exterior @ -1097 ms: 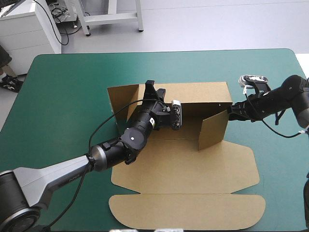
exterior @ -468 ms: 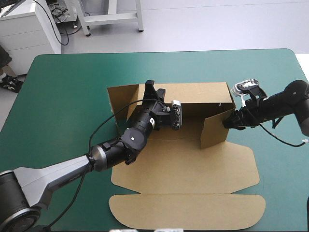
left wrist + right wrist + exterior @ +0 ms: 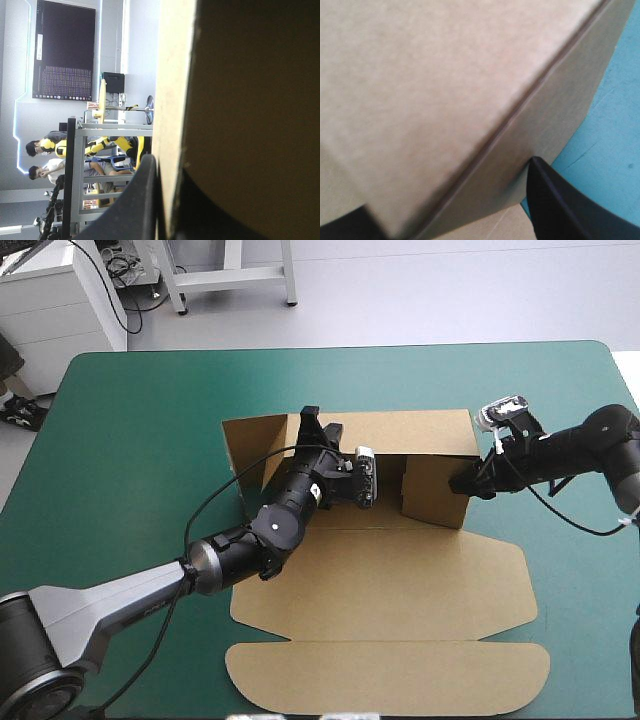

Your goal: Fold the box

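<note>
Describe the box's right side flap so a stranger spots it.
On the teal-green table lies the brown box, far wall raised. The side flap stands at that wall's right end, by the right gripper; unlike the flat panels, it stands upright.

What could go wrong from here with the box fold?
1. The right pincer meets the right side wall at its outer edge only, so the wall could twist or crease rather than hinge squarely.
2. The left pincer clamps just the back wall. A hard sideways push might slide the box over the teal-green cover or bend that wall.
</note>
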